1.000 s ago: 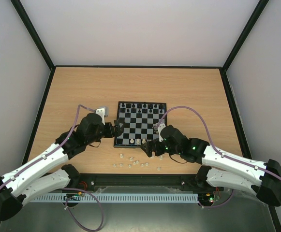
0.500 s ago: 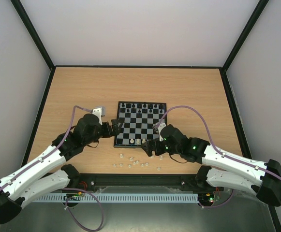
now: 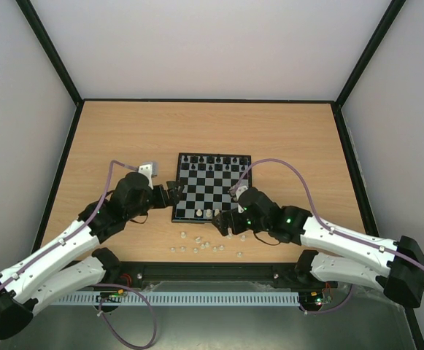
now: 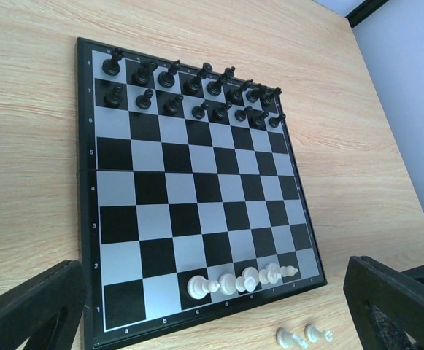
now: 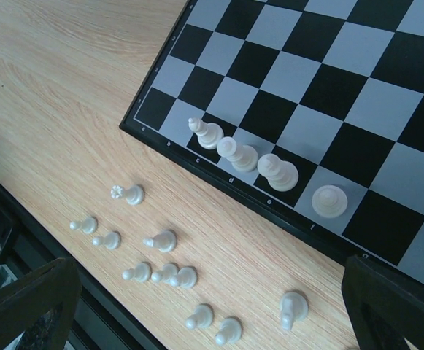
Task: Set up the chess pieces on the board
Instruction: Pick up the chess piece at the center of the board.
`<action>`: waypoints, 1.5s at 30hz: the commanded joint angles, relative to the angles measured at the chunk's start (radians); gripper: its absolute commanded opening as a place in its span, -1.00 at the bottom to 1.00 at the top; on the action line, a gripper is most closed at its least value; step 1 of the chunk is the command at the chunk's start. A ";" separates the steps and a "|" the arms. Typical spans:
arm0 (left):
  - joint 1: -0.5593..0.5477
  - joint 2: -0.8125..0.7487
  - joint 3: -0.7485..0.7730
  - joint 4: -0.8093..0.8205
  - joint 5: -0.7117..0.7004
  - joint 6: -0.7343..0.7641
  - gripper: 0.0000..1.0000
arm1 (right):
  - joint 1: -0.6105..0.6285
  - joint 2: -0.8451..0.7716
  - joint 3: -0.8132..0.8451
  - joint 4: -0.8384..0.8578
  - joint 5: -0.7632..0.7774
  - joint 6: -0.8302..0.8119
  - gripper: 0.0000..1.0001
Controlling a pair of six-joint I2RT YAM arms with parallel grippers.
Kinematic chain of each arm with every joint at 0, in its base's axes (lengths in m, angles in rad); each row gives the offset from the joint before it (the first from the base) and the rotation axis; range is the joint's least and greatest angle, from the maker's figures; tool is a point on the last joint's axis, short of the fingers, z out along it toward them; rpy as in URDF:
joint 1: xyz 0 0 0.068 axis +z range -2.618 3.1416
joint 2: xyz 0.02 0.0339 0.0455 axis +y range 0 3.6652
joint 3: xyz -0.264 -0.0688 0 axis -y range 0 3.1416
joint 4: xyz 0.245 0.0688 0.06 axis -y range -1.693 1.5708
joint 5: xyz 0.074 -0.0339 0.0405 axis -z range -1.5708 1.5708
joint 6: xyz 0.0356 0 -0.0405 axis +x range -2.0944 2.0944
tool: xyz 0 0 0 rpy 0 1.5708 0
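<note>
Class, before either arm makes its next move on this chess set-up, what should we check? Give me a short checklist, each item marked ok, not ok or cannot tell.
1. Left gripper open and empty: ok.
2. Right gripper open and empty: ok.
3. Black pieces standing in the two far rows of the board: ok.
4. White pieces all on the board: not ok; only four stand in its near row, and the loose pieces lie on the table.
5. Loose pieces upright for gripping: not ok; most lie on their sides.
6. Those four on correct squares: cannot tell.
</note>
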 commanded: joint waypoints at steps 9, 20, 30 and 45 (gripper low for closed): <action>0.021 -0.043 -0.009 -0.026 -0.005 0.001 0.99 | -0.004 0.074 0.112 -0.102 -0.014 -0.015 0.97; 0.021 -0.056 -0.037 -0.022 0.011 -0.011 0.99 | -0.004 0.191 0.184 -0.286 0.013 0.024 0.97; 0.021 -0.088 -0.062 -0.027 0.016 0.002 0.99 | 0.025 0.305 0.209 -0.332 0.056 0.067 0.34; 0.022 -0.110 -0.107 -0.005 0.010 0.003 0.99 | 0.112 0.464 0.234 -0.394 0.122 0.102 -0.41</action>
